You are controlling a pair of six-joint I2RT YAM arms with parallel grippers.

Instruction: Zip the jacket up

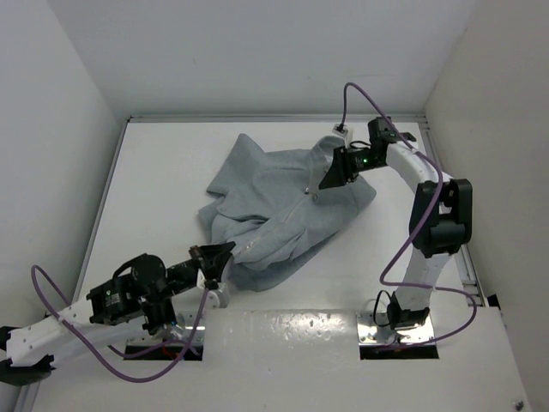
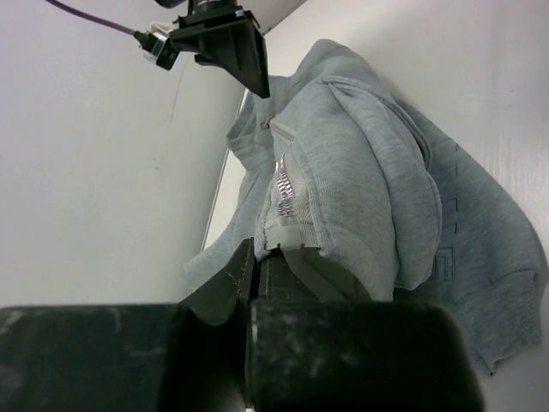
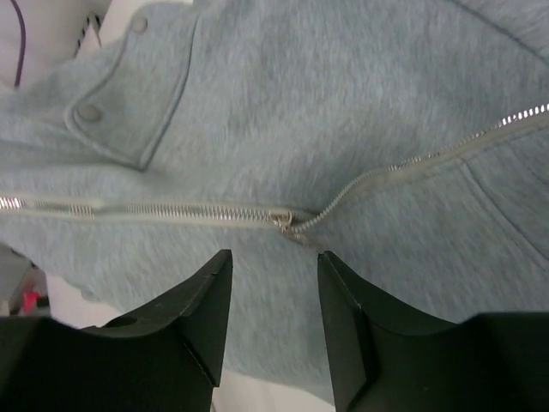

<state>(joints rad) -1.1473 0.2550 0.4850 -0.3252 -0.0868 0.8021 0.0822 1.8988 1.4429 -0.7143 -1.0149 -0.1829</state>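
One jacket (image 1: 283,206), two snaps (image 3: 88,112) (collar flap), left hand (image 1: 221,254) pinching hem (image 2: 296,243)

The jacket (image 3: 343,103) is soft, matt grey cloth with a faintly fuzzy nap — its zipper (image 3: 171,210) teeth gleam like metal. The right gripper (image 3: 274,268) looks matt black plastic; the bench (image 1: 171,163) is smooth, white.

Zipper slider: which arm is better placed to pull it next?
Right. The right pincer, open, hovers by the slider; the left pincer is shut on the jacket at the zipper's bottom end, likely anchoring it.
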